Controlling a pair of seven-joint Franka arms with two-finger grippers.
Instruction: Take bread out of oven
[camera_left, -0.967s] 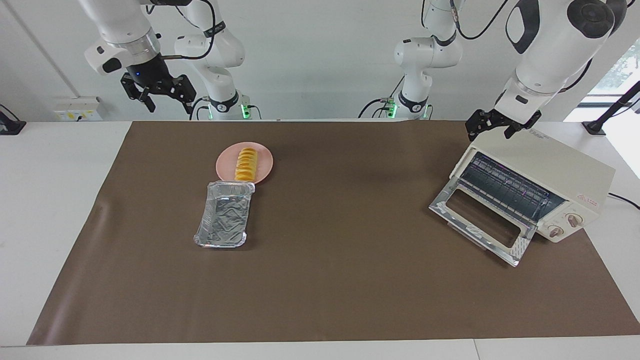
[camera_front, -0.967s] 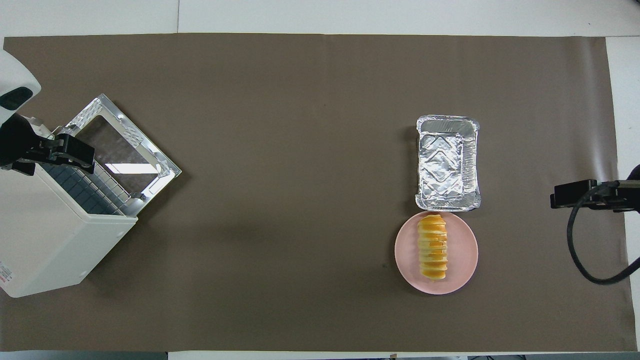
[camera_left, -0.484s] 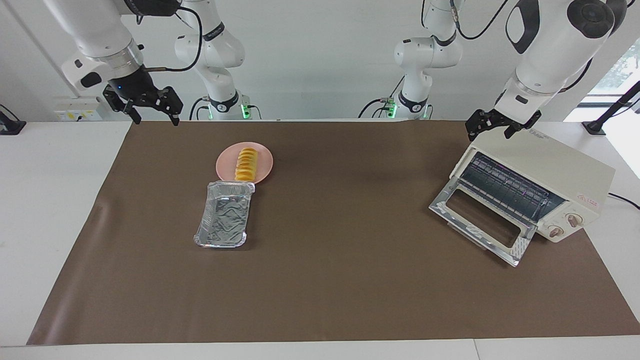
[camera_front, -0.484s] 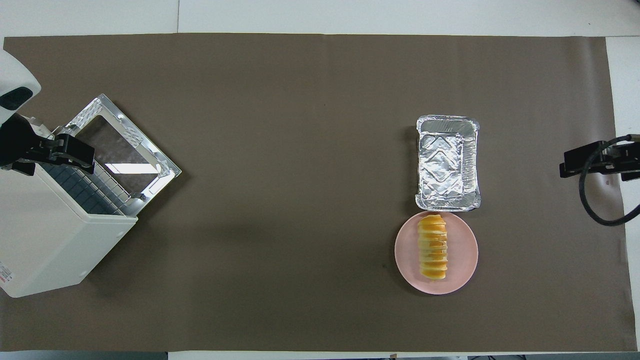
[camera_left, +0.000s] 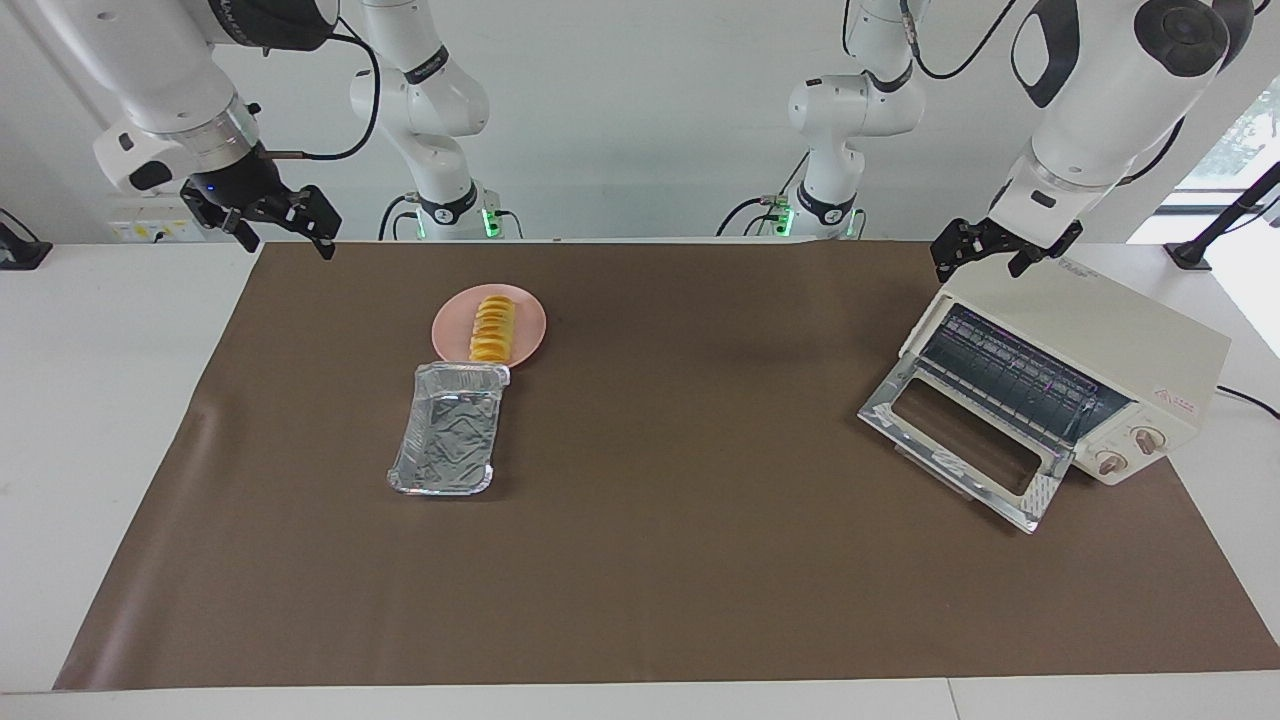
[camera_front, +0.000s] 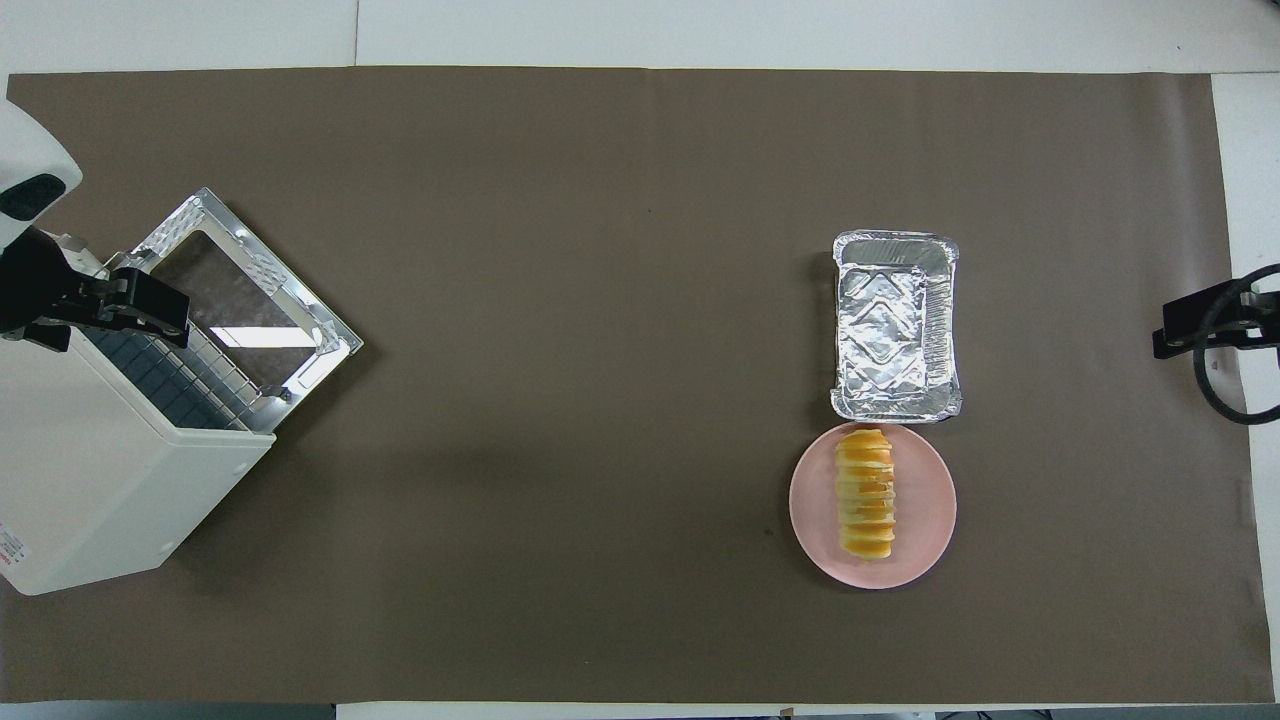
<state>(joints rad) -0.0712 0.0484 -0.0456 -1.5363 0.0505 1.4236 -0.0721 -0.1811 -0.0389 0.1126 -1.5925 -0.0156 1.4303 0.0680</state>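
My right gripper (camera_left: 278, 226) hangs open and empty over the mat's edge. The bread (camera_left: 492, 329) already lies on the plate (camera_left: 450, 318), beside the tray (camera_left: 446, 432). The oven (camera_left: 1080, 375) stands open and empty, my open left gripper (camera_left: 985, 255) above it. Little seems left.

Right tool (camera_left: 283, 232) farther outward, table's edge.

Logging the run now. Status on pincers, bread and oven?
Both pincers open, empty: left pincer over oven, right pincer raised at its table end. Bread on pink plate. Oven door down, nothing blocking.
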